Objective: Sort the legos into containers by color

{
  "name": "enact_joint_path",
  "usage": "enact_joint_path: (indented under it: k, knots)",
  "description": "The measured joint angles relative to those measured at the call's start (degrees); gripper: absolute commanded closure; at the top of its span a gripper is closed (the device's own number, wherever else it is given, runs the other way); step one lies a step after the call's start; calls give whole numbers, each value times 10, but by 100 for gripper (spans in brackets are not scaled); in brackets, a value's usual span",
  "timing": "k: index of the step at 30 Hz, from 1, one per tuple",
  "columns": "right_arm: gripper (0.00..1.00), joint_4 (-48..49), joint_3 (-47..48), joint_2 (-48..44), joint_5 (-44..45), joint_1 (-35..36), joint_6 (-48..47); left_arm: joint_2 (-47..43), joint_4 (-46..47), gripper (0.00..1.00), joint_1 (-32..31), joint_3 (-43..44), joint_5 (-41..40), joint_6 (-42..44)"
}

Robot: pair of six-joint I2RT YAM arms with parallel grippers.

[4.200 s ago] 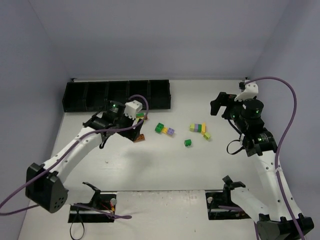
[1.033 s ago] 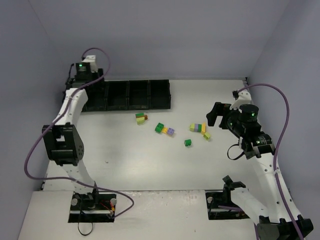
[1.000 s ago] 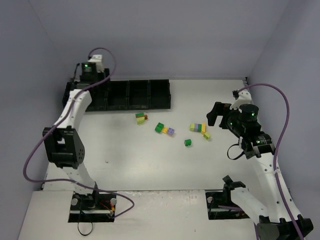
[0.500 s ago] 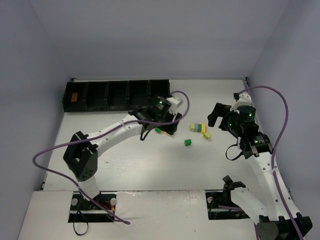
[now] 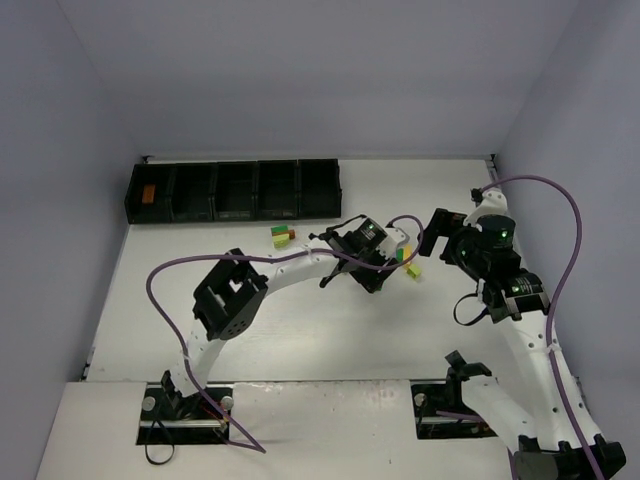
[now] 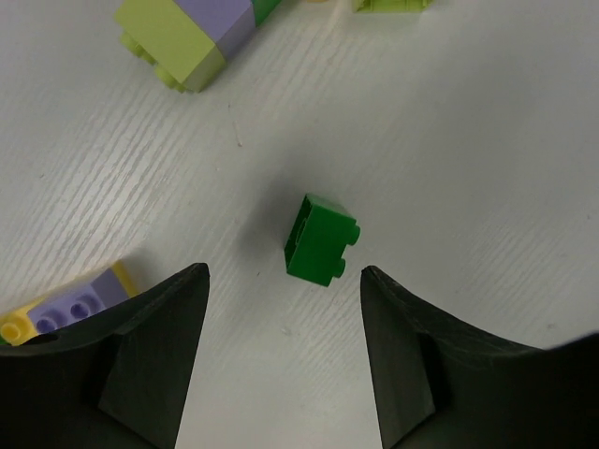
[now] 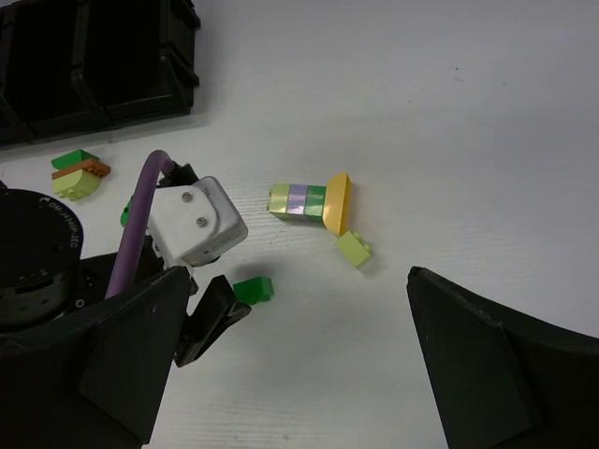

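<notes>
Far left, at the ten o'clock corner of the table [image 5: 300, 330], the row of black bins [image 5: 235, 190] holds one orange brick [image 5: 147, 194] in its end compartment, where we saw the left arm reaching a second ago. Just in front of the bins at five o'clock, the small stack [image 5: 283, 235] of green, orange-brown and lime has not moved. The left gripper [image 6: 281, 279] has since swung to mid-table. Its fingers stand partly apart, straddle a dark green brick [image 6: 321, 240] lying flat, touch neither side of it and hold nothing. At its eight o'clock sits a lilac-and-yellow piece [image 6: 65, 309], and at eleven the lime-lilac-green row [image 7: 309, 201]. Further right lies a loose lime brick [image 7: 354, 248]. At the table's three o'clock the right gripper [image 7: 299, 276] has barely shifted, spread wide and empty.
</notes>
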Motion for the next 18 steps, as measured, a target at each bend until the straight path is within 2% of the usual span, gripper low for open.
enact_joint_path:
  k: [6, 8, 12, 13, 18]
  knots:
    - [2, -10, -3, -12, 9, 0, 0, 31, 13, 41, 0, 16, 17, 10]
    - [2, -15, -4, -12, 10, 0, 0, 35, 19, 45, 0, 16, 22, 11]
    - [2, -19, -5, -12, 13, 0, 0, 42, 27, 65, 0, 16, 29, 11]
    - [2, -19, -5, -12, 14, 0, 0, 44, 28, 74, 0, 16, 31, 11]
    - [2, -21, -5, -12, 15, 0, 0, 47, 37, 92, 0, 15, 33, 9]
